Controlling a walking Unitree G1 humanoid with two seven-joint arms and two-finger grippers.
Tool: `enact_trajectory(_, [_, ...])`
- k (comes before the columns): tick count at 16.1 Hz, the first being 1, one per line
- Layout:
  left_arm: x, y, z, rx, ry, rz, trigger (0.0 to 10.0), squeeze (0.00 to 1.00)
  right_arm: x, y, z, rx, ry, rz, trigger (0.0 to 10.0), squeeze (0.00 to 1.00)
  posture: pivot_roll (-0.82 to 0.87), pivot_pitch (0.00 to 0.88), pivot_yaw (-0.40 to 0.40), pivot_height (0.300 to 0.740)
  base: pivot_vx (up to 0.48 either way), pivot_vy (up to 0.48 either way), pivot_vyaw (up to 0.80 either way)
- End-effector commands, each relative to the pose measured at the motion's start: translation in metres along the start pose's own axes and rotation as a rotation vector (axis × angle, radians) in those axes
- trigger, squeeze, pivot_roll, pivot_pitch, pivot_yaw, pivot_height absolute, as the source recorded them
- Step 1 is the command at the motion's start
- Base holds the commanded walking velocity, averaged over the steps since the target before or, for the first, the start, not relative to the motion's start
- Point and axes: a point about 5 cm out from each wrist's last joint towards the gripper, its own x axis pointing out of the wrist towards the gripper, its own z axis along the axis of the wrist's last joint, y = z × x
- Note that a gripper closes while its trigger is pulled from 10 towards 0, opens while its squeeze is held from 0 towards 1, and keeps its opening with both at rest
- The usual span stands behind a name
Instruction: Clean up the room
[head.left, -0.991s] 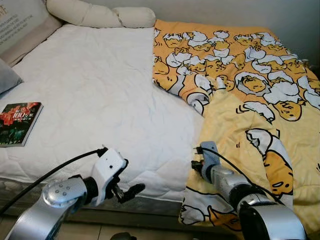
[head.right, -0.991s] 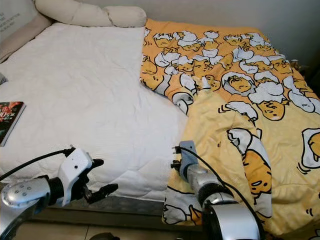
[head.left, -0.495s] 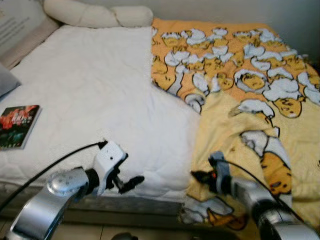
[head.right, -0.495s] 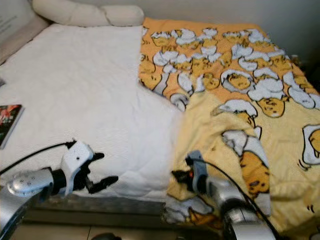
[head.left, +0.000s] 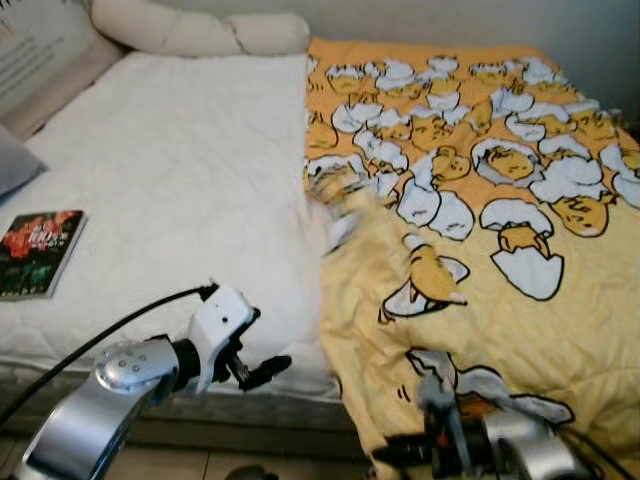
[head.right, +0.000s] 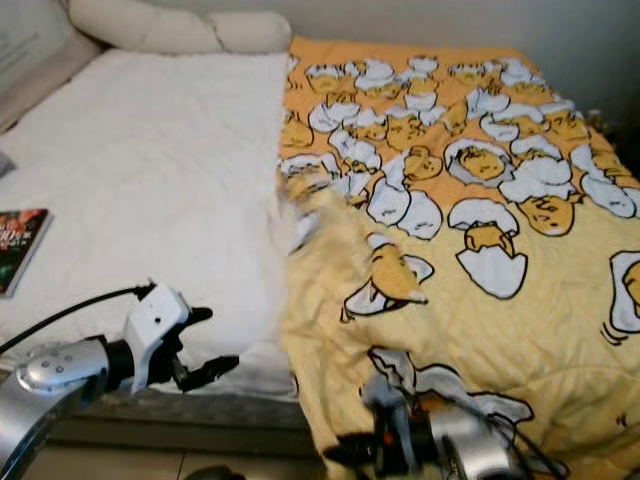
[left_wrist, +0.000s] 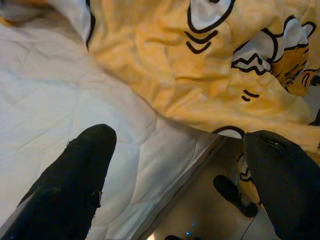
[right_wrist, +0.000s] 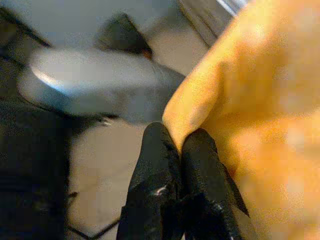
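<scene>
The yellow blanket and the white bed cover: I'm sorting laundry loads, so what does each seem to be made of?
The yellow blanket looks like soft, thin woven cloth, possibly cotton, matte with a printed cartoon pattern; it creases and drapes over the bed edge, pinched by the right gripper. The white bed cover looks like quilted padded fabric, judging by its stitched, puffy lines.

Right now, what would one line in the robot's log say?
right gripper: shut on blanket edge | left gripper: open, over mattress edge | book: on mattress

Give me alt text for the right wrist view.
The right end effector, its two black fingers shut, pinches a fold of the yellow blanket. Beyond it, blurred, lie a silver robot arm and the floor.
</scene>
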Motion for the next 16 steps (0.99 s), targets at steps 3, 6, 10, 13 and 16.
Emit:
enact_trajectory(3, [0.001,0.004,0.0,0.018,0.008,-0.003,10.0,0.0,-0.003,0.018,-0.022,0.058,-0.1,-0.042,10.0,1.0,-0.01,0.0,0.033,0.74,0.0,0.0,0.0])
enact_trajectory(6, [0.001,0.004,-0.002,0.022,0.012,-0.003,10.0,0.0,-0.003,0.011,-0.016,0.033,-0.149,-0.022,10.0,1.0,-0.01,0.0,0.027,0.74,0.0,0.0,0.0])
enact_trajectory(10, [0.004,0.005,-0.003,0.024,0.011,0.016,10.0,0.0,-0.006,-0.012,0.006,0.028,-0.22,-0.133,10.0,1.0,-0.01,0.0,0.02,0.74,0.0,0.0,0.0])
enact_trajectory(13, [0.011,0.015,-0.003,0.022,-0.005,0.104,10.0,0.0,-0.013,-0.026,0.052,-0.026,-0.432,-0.182,10.0,1.0,-0.01,0.0,0.009,0.74,0.0,0.0,0.0])
enact_trajectory(16, [0.037,0.029,0.005,-0.052,-0.087,0.22,10.0,0.0,-0.039,-0.027,0.132,-0.089,-0.743,-0.413,10.0,1.0,-0.05,0.0,0.014,0.74,0.0,0.0,0.0])
